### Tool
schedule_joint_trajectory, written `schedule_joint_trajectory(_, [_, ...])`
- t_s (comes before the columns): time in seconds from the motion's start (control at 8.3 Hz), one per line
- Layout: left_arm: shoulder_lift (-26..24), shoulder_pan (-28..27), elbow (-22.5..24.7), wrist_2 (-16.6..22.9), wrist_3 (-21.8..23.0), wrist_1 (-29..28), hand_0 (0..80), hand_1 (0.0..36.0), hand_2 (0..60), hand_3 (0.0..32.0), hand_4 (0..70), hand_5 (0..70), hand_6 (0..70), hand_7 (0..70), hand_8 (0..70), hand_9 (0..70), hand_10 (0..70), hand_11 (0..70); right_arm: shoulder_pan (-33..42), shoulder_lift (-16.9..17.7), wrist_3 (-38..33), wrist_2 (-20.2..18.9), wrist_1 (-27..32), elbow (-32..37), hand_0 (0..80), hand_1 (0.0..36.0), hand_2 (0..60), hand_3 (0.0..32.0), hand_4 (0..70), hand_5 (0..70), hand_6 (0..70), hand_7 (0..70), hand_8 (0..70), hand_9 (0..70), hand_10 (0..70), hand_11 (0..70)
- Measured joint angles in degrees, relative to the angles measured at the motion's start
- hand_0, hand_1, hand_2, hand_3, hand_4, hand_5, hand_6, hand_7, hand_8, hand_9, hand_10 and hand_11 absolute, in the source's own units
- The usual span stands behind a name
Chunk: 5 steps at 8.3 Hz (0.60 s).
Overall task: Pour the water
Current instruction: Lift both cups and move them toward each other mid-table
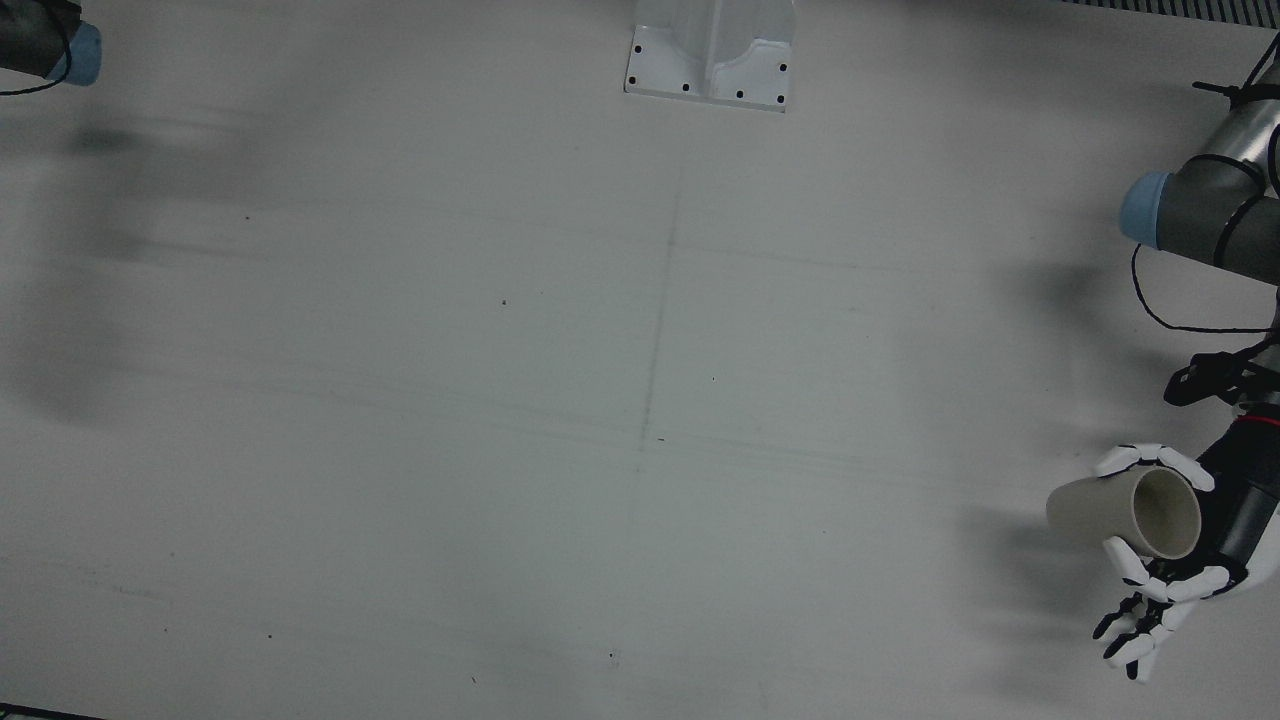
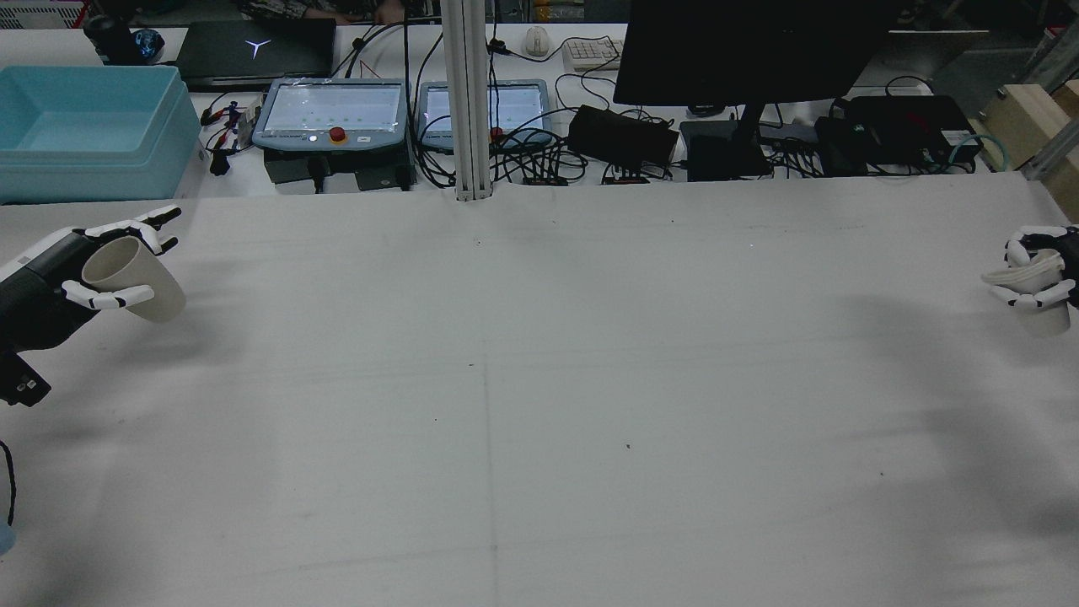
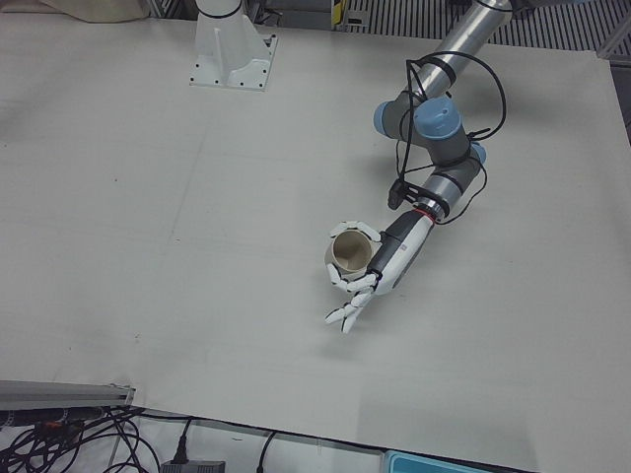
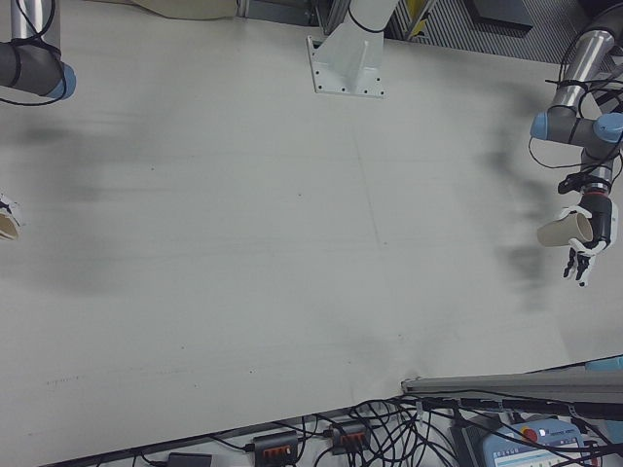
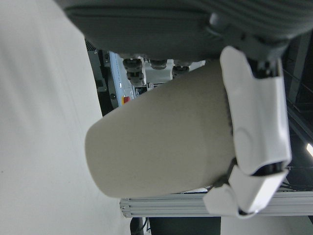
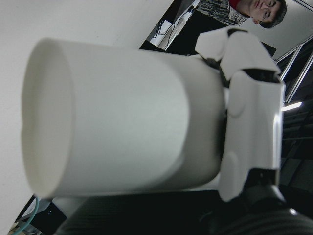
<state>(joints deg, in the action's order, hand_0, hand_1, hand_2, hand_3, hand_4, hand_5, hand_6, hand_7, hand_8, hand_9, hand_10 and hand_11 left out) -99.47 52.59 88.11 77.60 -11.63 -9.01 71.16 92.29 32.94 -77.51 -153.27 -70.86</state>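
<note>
Over the desk (image 2: 539,405), far apart at opposite edges — the left hand (image 2: 80,270) grasps a tilted beige cup (image 2: 139,274); the right hand (image 2: 1041,274) grasps a white cup (image 2: 1037,291).

The left hand (image 2: 80,274) is at the far left edge of the table in the rear view, above the surface, with its fingers (image 1: 1160,460) curled around a beige cup (image 1: 1125,510) that is tilted. The right hand (image 2: 1041,274) is at the far right edge and grips a white cup (image 2: 1035,287) between its fingers.
</note>
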Motion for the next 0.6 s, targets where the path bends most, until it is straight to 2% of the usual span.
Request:
schedule_joint_trajectory(0.36, [-3.77, -0.35, 0.23, 0.12, -0.85, 2.56, 63.0, 36.0, 60.0, 0.0, 61.8, 70.0, 8.7, 13.8, 1.3, 2.4, 6.3, 12.0, 3.64, 1.00, 3.48, -0.74, -12.70, -18.17, 70.6, 24.6, 44.3, 0.0, 46.3, 70.0, 70.0, 70.0, 70.0, 70.0, 70.0, 70.0])
schedule_joint_trajectory(0.48, [-6.45, -0.98, 0.35, 0.27, -1.97, 4.61, 64.0, 36.0, 60.0, 0.0, 62.8, 70.0, 8.9, 14.0, 1.2, 2.3, 6.3, 12.0, 5.86, 0.82, 5.85, -2.41, -20.04, -26.96, 70.6, 24.6, 44.3, 0.0, 46.3, 70.0, 70.0, 70.0, 70.0, 70.0, 70.0, 70.0])
schedule_joint_trajectory(0.6, [-9.21, -2.26, 0.46, 0.44, -3.07, 6.84, 65.5, 36.0, 60.0, 0.0, 63.7, 70.0, 9.3, 14.5, 1.3, 2.6, 6.2, 12.0, 7.50, -0.19, 7.83, -4.19, -26.82, -34.36, 73.4, 25.9, 46.3, 0.0, 51.2, 70.0, 70.0, 70.0, 70.0, 70.0, 70.0, 70.0])
